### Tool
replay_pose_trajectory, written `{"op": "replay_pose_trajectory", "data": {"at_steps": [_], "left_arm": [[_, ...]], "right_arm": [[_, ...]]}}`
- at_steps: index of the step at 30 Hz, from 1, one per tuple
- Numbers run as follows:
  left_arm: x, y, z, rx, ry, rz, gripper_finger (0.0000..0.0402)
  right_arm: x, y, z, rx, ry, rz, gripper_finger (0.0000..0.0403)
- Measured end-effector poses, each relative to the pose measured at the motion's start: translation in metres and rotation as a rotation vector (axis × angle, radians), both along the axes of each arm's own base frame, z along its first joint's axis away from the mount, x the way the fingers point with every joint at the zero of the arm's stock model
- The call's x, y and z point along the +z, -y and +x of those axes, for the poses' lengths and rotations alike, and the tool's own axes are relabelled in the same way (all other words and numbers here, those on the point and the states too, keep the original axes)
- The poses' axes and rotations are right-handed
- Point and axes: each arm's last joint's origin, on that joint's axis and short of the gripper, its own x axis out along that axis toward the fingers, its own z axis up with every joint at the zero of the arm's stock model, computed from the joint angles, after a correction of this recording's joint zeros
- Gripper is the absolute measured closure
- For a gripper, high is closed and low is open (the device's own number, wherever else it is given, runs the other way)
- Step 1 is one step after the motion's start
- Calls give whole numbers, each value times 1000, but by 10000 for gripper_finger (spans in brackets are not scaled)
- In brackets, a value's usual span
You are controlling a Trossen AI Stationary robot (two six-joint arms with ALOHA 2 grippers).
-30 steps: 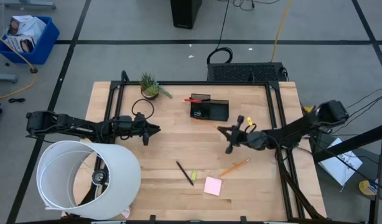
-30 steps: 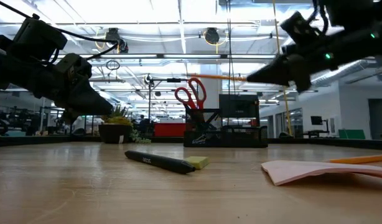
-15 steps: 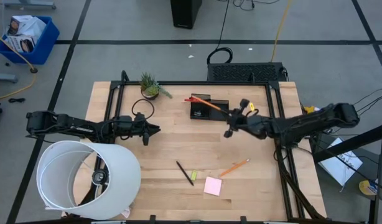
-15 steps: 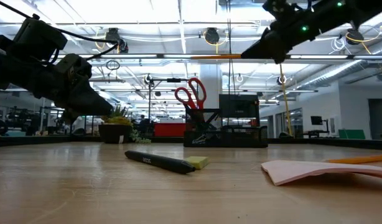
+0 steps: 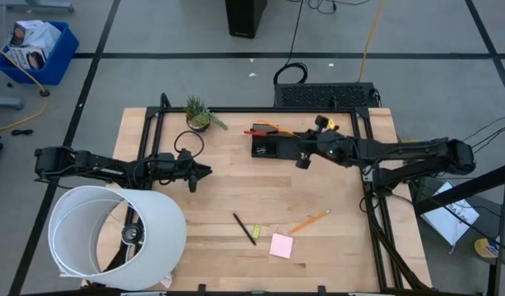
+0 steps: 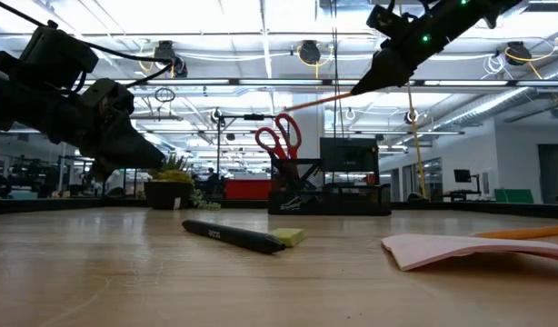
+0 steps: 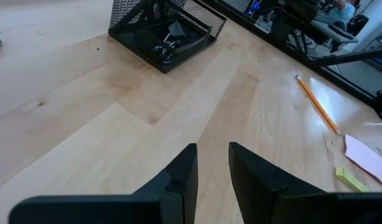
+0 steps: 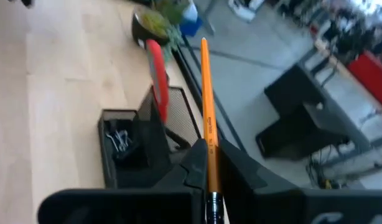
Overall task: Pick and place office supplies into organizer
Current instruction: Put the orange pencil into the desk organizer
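My right gripper point(image 5: 305, 151) is shut on an orange pencil point(image 5: 279, 129) and hangs in the air over the dark organizer point(image 5: 277, 145) at the table's far middle. Red-handled scissors point(image 6: 277, 136) stand in the organizer's taller compartment. On the table near the front lie a black pen point(image 5: 244, 228), a yellow-green piece point(image 5: 256, 232), a pink sticky-note pad point(image 5: 280, 245) and a second orange pencil point(image 5: 310, 220). My left gripper point(image 5: 205, 172) hovers at the table's left middle, a little open and empty point(image 7: 213, 171). My right gripper pinches the pencil between its two fingers point(image 8: 194, 160) near the pencil's back end point(image 8: 209, 142). The pencil runs along the fingers and sticks far out ahead of them. It is lifted clear, and its free end point(image 6: 293, 106) slants down above the scissors and organizer.
A large white cylinder point(image 5: 113, 238) lies at the near left corner. A small potted plant point(image 5: 198, 113) stands at the far left of the organizer. A black frame point(image 5: 363, 156) runs along the table's edges. Bare wood lies between the organizer and the loose supplies.
My right gripper has risen and gone toward the table's far edge, to the organizer, carrying the pencil. The pencil, level before, now tips with its free end down over the organizer.
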Motion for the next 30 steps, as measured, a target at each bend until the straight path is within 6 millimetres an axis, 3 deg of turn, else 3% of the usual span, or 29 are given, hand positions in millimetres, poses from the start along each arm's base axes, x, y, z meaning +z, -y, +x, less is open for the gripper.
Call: {"op": "replay_pose_trajectory", "data": {"at_steps": [10,19,24,30], "left_arm": [[1,-1,0,31,8,20,309],[2,-1,0,32,13,20,309],[2,-1,0,23,14,15,309],[2,-1,0,22,16,18,309]], "right_arm": [[24,24,11,-43,-152,143,384],[21,45,43,-43,-354,124,384],[17,50,51,-47,-508,151,384],[17,55,59,-6,-566,120,383]]}}
